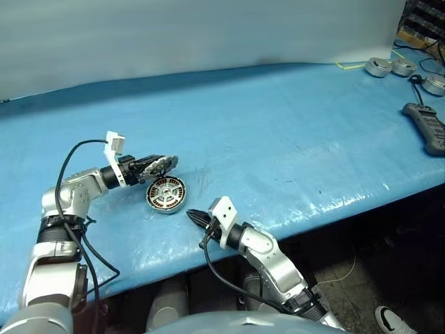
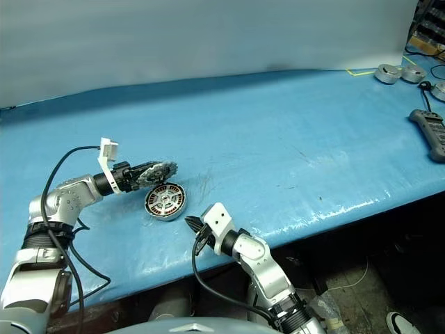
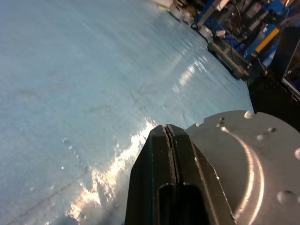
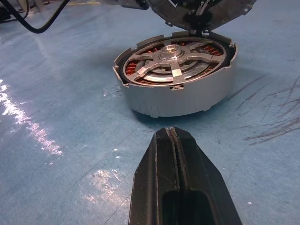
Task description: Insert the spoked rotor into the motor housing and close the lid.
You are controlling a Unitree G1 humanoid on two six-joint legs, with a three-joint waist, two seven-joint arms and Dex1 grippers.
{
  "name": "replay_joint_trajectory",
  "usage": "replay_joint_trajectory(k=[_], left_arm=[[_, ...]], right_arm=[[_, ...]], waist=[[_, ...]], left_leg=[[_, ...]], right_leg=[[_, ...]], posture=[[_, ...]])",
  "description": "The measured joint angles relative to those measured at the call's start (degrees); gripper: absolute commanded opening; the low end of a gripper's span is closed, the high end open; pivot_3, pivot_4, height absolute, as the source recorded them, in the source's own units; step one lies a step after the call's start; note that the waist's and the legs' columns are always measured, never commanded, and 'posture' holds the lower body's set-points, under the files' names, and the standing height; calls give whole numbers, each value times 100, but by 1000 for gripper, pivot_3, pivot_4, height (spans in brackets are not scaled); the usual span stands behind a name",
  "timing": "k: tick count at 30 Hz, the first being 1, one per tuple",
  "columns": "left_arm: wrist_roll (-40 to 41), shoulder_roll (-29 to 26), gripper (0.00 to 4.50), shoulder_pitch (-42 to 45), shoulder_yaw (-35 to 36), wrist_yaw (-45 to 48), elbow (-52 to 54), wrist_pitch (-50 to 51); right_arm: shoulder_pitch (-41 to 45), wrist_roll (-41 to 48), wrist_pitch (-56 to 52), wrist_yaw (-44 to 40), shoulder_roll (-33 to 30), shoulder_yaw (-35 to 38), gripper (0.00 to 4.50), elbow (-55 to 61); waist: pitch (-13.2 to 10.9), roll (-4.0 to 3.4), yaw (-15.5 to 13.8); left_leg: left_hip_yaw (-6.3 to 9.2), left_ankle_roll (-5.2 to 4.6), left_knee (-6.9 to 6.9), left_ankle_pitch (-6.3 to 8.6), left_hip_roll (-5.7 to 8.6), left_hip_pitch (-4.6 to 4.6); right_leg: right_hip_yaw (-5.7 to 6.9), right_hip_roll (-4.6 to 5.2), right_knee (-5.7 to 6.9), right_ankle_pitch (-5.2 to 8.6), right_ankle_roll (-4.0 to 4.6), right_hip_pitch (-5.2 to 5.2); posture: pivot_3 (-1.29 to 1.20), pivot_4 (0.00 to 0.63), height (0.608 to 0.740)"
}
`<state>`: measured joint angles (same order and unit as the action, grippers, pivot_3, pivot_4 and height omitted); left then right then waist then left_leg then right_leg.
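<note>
A blue-covered counter point(image 1: 278, 139) is stretching across the scene, with a pale wall behind it. Near the front edge, toward the robot's left, the motor housing point(image 1: 166, 195) is sitting flat on the counter, a round silver shell with its open face up. The spoked rotor point(image 4: 174, 57) is lying inside the housing, its silver spokes and hub showing with copper-orange windings visible in the gaps beneath.

The lid point(image 1: 161, 165) is standing tilted up over the far edge of the housing, not yet shut. The left claw point(image 1: 154, 165) is reaching in from the robot's left with its two black fingers pressed together, and its tip is meeting the raised lid. In the left wrist view, the lid's plain silver outer face is lying right beside the closed fingers point(image 3: 159, 187).

The right claw point(image 1: 197, 217) is hovering just above the counter, near the housing on the side closest to the robot. Its fingers are closed tight and gripping nothing, and it is pointing toward the housing without touching it.

At the far right end of the counter, well apart, three silver pucks point(image 1: 379, 67) and a dark handheld device point(image 1: 429, 126) are lying.
</note>
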<state>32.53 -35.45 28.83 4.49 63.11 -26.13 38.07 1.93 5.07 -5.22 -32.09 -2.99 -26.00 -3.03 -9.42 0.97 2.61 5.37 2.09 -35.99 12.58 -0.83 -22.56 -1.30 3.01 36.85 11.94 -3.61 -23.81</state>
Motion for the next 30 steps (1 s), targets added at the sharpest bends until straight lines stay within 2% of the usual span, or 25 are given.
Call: replay_joint_trajectory(k=[8,13,22,25,30], left_arm=[[-533,-321,0,206,-662,810,-19,-12],[-1064,-538,0,171,-1004,985,228,-520],[-1216,-548,0,-590,-691,551,1288,-996],[-1142,-262,0,-1053,-242,-24,1868,-1153],[-1106,694,0,-2164,415,-1235,2921,-2007]], right_arm=[[0,-23,0,6,29,-1,39,0],[-2,-40,0,102,43,3,39,1],[-18,-156,-141,481,-119,296,39,384],[-3,-33,-536,511,-267,573,39,849],[494,183,-1484,395,-707,942,39,1564]], waist=[[0,0,1],[0,-1,2],[-2,-3,-14],[-2,-5,-25],[-2,-4,-51]], left_leg=[[0,0,2,0,0,0],[-1,0,2,0,-1,1],[-3,0,1,0,-1,-1],[-4,0,0,0,-2,-1],[-9,0,-2,0,-1,0]], right_leg=[[-1,0,1,9,15,-1],[-3,0,2,10,17,-2],[-7,1,3,10,18,-3],[-8,3,3,10,17,-4],[-9,7,2,6,13,-2]], posture=[[0,150,740],[0,150,740],[0,150,740],[0,150,740],[0,150,740]])
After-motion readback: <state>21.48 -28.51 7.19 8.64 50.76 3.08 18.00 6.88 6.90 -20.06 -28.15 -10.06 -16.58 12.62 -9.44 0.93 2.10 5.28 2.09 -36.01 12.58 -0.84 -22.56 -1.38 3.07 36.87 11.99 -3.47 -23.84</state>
